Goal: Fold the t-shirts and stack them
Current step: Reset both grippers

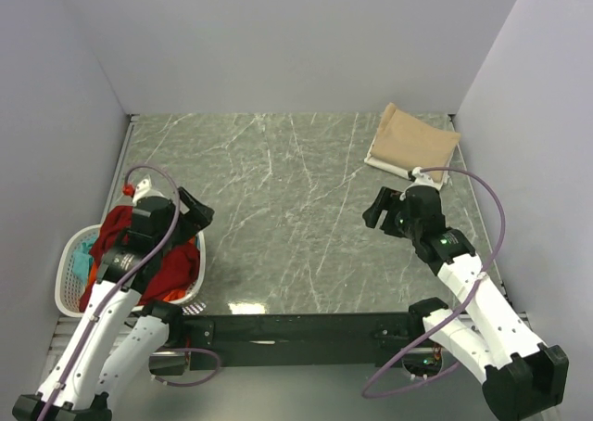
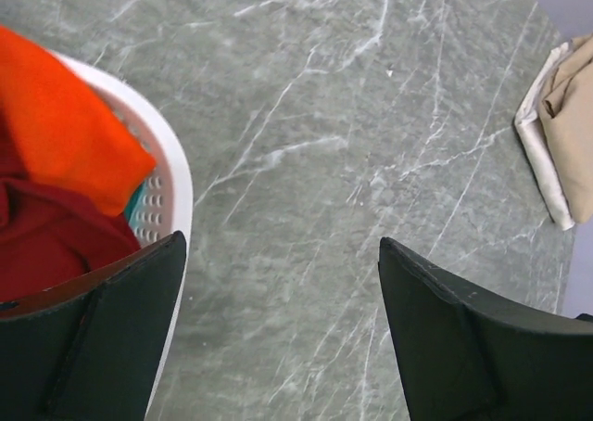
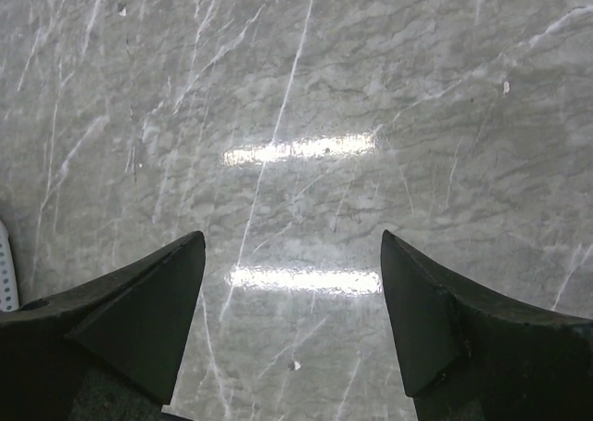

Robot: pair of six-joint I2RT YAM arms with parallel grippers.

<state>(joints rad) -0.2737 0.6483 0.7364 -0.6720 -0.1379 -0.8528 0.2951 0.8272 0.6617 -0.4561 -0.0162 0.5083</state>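
Note:
A folded tan t-shirt [image 1: 417,138] lies on a cream-white folded one [image 1: 387,164] at the table's back right corner. The left wrist view shows the same stack, tan [image 2: 572,115] over cream [image 2: 542,157]. Red [image 1: 162,268], orange [image 2: 65,115] and teal [image 1: 85,251] t-shirts lie crumpled in the white basket [image 1: 67,296]. My left gripper [image 1: 196,210] [image 2: 282,239] hangs open over the basket's right rim with nothing between its fingers. My right gripper [image 1: 375,208] [image 3: 292,236] is open and empty above bare table, just in front of the folded stack.
The white laundry basket [image 2: 176,175] sits at the table's near left corner; a sliver of it [image 3: 5,273] shows in the right wrist view. Grey walls close in the marble table [image 1: 278,189] on three sides. A black rail [image 1: 306,328] runs along the near edge.

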